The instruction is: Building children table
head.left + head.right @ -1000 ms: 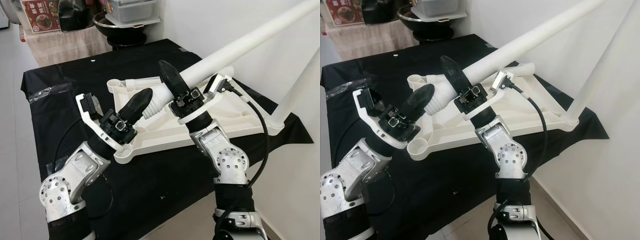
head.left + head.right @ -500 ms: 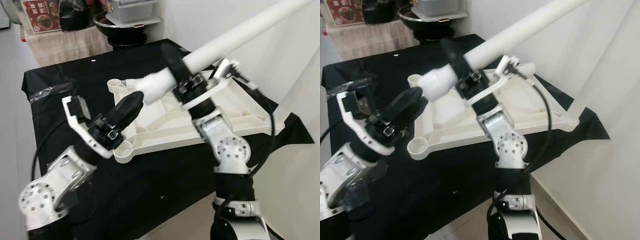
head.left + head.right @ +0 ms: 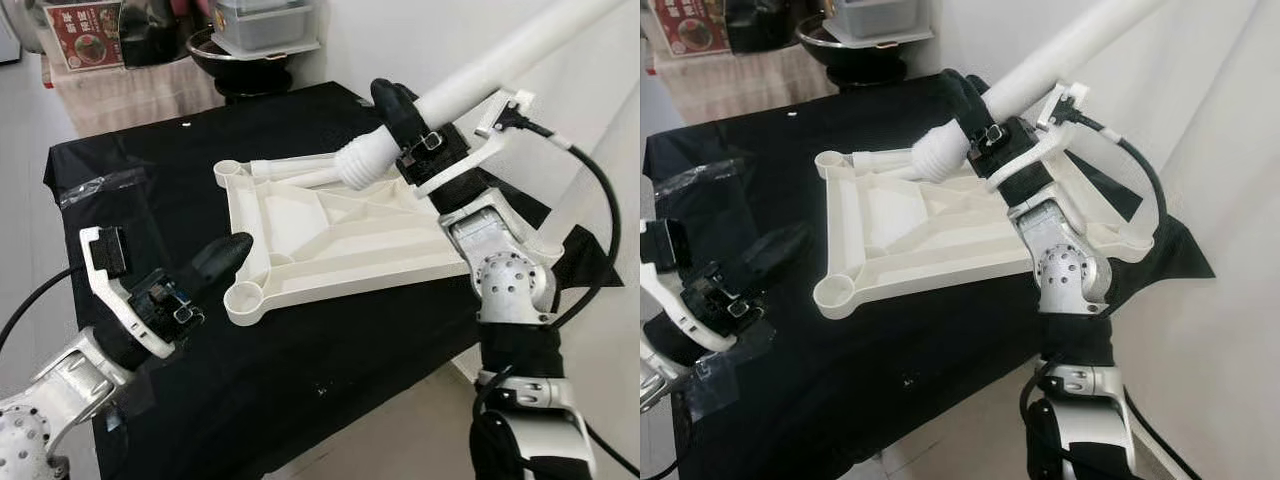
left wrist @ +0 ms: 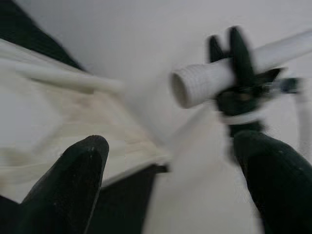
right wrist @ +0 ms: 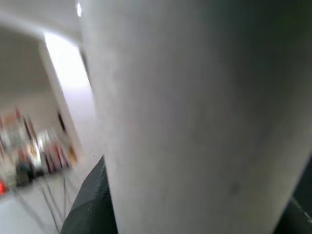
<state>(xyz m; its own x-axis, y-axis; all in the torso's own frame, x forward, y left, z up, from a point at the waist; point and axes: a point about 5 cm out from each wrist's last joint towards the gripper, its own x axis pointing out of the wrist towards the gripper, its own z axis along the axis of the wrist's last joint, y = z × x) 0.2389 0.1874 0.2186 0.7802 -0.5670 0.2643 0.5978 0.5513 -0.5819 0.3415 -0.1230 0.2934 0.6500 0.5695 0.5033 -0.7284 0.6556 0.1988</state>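
**White leg held over the upturned top**

White plastic was most of what I had before me: the top (image 3: 330,235) lay upside down on the black cloth (image 3: 300,370), ribs up, with round sockets at its corners. One socket (image 3: 243,297) sat at the near corner, another (image 3: 229,169) at the far left one.

My right gripper (image 3: 415,130) was clamped on the leg (image 3: 480,75), fingers wrapped round the tube not far above its threaded end (image 3: 358,165). That end hung in the air, well above the top. The leg slanted up and away to my right. In the right wrist view the tube (image 5: 195,112) sat hard against the lens, blurred.

My left gripper (image 3: 215,262) was at the near left, well above the table, holding nothing. The left wrist view showed its two fingers (image 4: 68,190) spread well apart, with the leg's hollow end (image 4: 187,90) in the gap beyond.

A bowl (image 3: 240,55) and a grey bin (image 3: 262,22) stood behind the cloth.
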